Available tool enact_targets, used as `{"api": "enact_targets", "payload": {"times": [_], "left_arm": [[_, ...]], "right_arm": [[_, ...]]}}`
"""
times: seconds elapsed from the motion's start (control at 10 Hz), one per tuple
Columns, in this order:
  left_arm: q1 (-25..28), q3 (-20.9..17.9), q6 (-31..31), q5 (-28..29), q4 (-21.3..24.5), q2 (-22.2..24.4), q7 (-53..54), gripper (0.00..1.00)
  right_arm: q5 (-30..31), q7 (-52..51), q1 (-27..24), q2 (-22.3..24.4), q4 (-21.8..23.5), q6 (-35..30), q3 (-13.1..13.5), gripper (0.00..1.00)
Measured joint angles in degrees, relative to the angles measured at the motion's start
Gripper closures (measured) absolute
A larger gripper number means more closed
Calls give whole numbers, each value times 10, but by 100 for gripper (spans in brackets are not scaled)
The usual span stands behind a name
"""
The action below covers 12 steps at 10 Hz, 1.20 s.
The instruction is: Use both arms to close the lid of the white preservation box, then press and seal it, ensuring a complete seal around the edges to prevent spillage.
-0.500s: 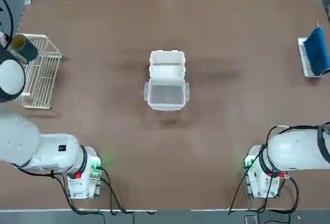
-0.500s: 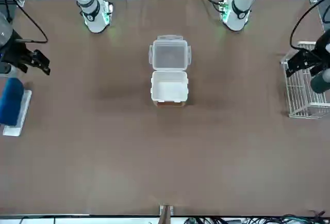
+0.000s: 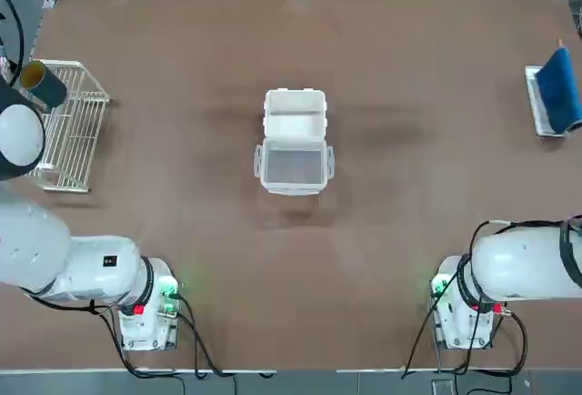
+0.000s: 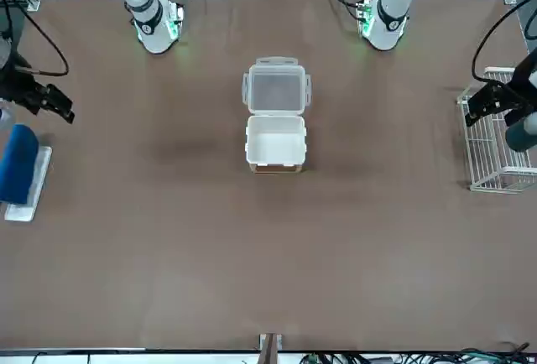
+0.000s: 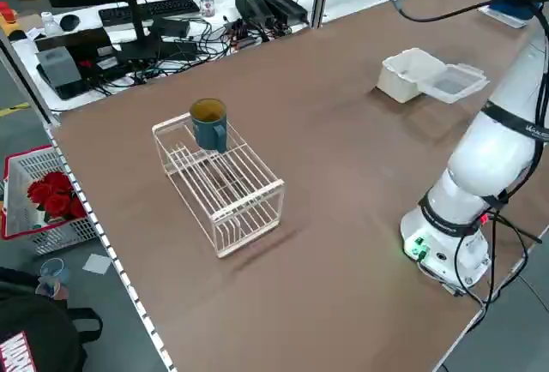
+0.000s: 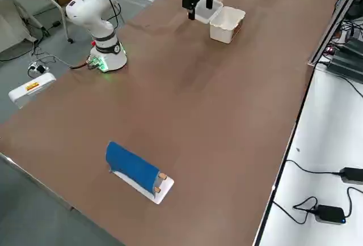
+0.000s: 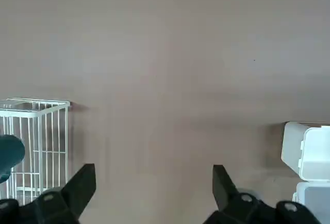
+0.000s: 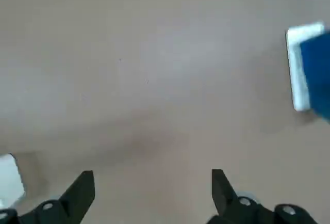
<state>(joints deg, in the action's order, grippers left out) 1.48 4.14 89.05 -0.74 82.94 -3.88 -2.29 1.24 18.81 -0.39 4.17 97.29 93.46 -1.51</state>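
- Brown tabletop [image 3: 409, 231] fills the work area; cables and equipment sit on the benches beyond its far edge, outside the working zone.
- Both arms are mounted side by side at the near edge. The left arm [image 3: 55, 254] reaches out over the left side of the table, the right arm [image 3: 523, 263] over the right side. Judged from this spread, each is positioned to approach the box from its own side.
- The left gripper [image 4: 491, 100] hangs above the table near the wire rack [image 3: 68, 126], jaws spread wide with nothing between them. It is well apart from the box.
- The right gripper [image 4: 42, 100] hangs above the table near the blue roll [image 3: 559, 90], jaws likewise spread and empty, also well apart from the box.
- The wire rack stands at the left edge with a teal cup [image 5: 208, 123] perched on its top. It is not part of the job and lies clear of the likely approach paths.
- The blue roll rests on a white tray [image 4: 25, 192] at the right edge, also out of the way.
- The box [image 3: 294, 115] sits at the centre of the table, midway between the arms, so either one can reach it. Its cavity faces up.
- The lid [image 3: 293, 166] is folded fully open, lying flat on the table on the robot's side of the box, joined along the shared edge. Small latch tabs project from its two short sides.
- Status, as judged: closing has not begun. The lid must swing up and over from the near side, then the rim needs pressing all round.
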Motion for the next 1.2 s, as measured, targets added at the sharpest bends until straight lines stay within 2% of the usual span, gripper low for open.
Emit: {"api": "enact_targets", "payload": {"times": [0.1,0.4,0.6,0.7,0.9,1.0,1.1,1.2], "left_arm": [[-1,0,0,0,0,0,-1,0],[1,0,0,0,1,-3,-1,0],[4,-4,0,0,2,-8,-2,0],[4,-4,0,0,4,-13,-10,0],[4,-5,0,-1,6,-22,-38,2],[3,-4,0,-5,9,-27,-60,3],[2,-4,0,-15,12,-33,-86,10],[2,-3,0,-26,16,-38,-105,28]], "right_arm": [[-8,81,8,-1,7,-1,-19,0],[-49,332,23,-3,33,2,-100,0],[-88,473,35,-4,56,6,-132,0],[-101,537,40,-4,75,15,-158,0],[-126,665,47,-6,123,71,-232,0],[-130,736,49,-7,157,127,-283,0],[-132,806,51,-10,192,190,-339,0],[-132,866,52,-11,222,241,-392,0]]}}
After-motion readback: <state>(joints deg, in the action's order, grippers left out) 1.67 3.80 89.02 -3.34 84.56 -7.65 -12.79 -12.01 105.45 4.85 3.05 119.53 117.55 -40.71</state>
